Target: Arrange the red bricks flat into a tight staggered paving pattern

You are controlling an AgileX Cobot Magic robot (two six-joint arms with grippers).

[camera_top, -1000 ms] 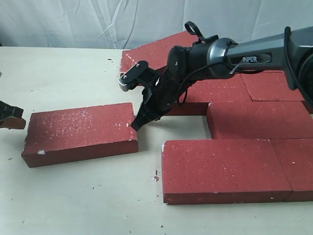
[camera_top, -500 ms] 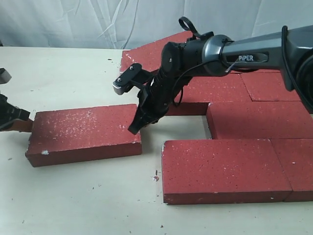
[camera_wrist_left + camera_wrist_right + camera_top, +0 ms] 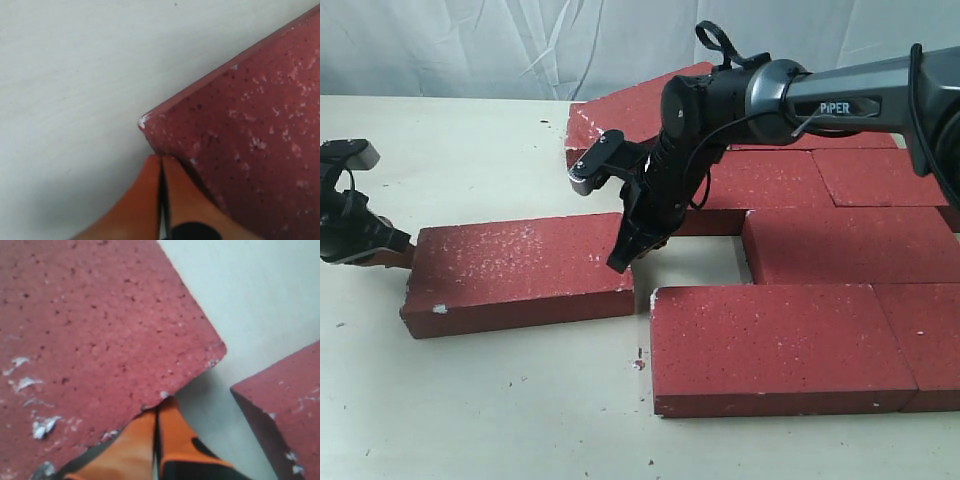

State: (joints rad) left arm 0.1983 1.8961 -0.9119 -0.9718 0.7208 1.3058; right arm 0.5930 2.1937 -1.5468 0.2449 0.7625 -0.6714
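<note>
Loose brick (image 3: 520,272): left gripper (image 3: 404,257) clenched, empty, against one end; right gripper (image 3: 622,260) clenched, empty, at the opposite end.

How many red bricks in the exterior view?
8 visible: loose brick left; front bricks; middle brick; rear bricks; back bricks. Right arm may hide more.

The right arm (image 3: 840,100) hides part of the far bricks (image 3: 630,105). The near ones run off the right edge. The left edge cuts off the arm behind the left gripper (image 3: 392,256). Wrist views catch only brick corners.
</note>
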